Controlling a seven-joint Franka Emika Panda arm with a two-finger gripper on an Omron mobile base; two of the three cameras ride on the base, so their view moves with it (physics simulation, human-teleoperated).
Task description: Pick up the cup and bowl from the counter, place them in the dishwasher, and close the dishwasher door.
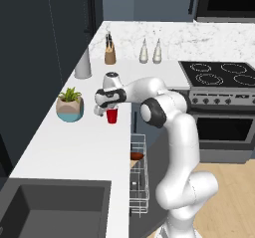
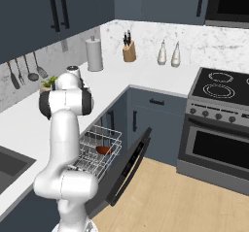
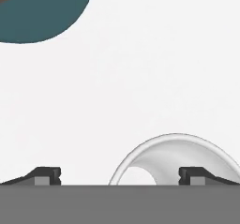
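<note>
The red cup (image 1: 112,116) stands upright on the white counter (image 1: 74,147), just right of the plant pot. My gripper (image 1: 105,110) hangs open above and to one side of it, fingers pointing down. In the hand view the cup's round rim and pale inside (image 3: 173,162) lie low and to the right, around the right fingertip (image 3: 194,175), so my gripper (image 3: 120,177) is off to one side of it. The dark reddish-brown bowl (image 1: 137,156) (image 2: 102,150) lies in the white wire rack (image 2: 92,160) of the dishwasher. The dishwasher door (image 2: 129,168) is folded down, open.
A teal-and-tan plant pot (image 1: 69,107) (image 3: 42,12) stands close left of the cup. A grey canister (image 1: 83,62), a knife block (image 1: 109,54) and two bottles (image 1: 151,53) line the back. The dark sink (image 1: 55,207) is near left, the oven (image 1: 224,127) to the right.
</note>
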